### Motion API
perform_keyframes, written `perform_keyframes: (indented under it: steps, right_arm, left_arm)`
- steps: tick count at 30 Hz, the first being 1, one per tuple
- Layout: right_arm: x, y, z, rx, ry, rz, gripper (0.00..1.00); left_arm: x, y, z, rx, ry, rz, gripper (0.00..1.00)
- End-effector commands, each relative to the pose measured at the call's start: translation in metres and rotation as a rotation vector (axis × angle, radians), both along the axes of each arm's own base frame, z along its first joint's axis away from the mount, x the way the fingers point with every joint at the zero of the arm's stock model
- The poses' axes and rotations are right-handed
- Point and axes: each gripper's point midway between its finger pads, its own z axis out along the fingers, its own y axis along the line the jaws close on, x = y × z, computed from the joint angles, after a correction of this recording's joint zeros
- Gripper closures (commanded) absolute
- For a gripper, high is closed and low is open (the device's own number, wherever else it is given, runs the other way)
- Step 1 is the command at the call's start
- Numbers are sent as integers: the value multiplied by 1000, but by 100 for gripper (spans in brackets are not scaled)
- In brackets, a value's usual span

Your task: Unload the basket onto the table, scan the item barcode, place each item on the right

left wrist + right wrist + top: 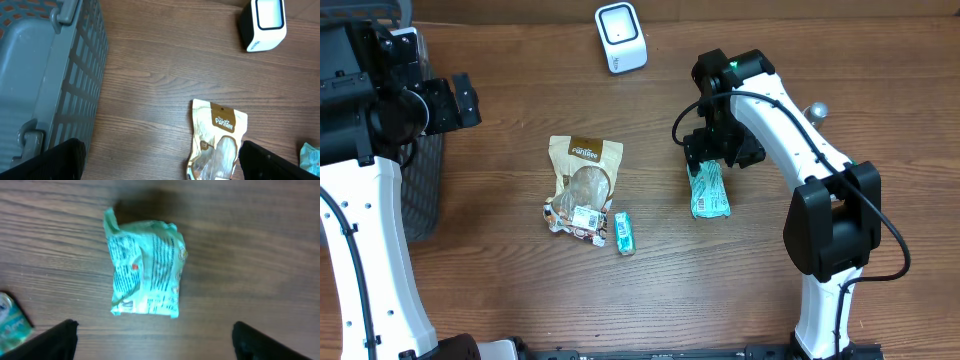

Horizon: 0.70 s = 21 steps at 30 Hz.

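A mint-green printed packet [709, 192] lies flat on the wooden table, with nothing holding it. My right gripper [713, 158] hovers just above its far end. In the right wrist view the packet [145, 271] rests on the wood beyond the open right gripper [155, 340], apart from both black fingers. The white barcode scanner [621, 37] stands at the back centre and also shows in the left wrist view as a white scanner [265, 22]. My left gripper [468, 100] is open and empty at the far left, near the basket.
A tan snack pouch [583, 185] lies mid-table with a small teal pack [624, 232] beside it. A grey slatted basket [45, 75] fills the left edge. The pouch [217, 140] sits near the left gripper's [160, 162] right finger.
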Motion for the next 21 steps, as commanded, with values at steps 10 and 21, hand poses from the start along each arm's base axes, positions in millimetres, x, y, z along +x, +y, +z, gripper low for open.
perform_keyframes:
  steps: [10, 21]
  right_arm:
    - [38, 19, -2, 66, -154, -136, 0]
    - [45, 71, 3, 209, -210, -68, 9]
  left_arm:
    - [2, 0, 4, 1, -12, 3, 1]
    - [2, 0, 4, 1, -12, 3, 0]
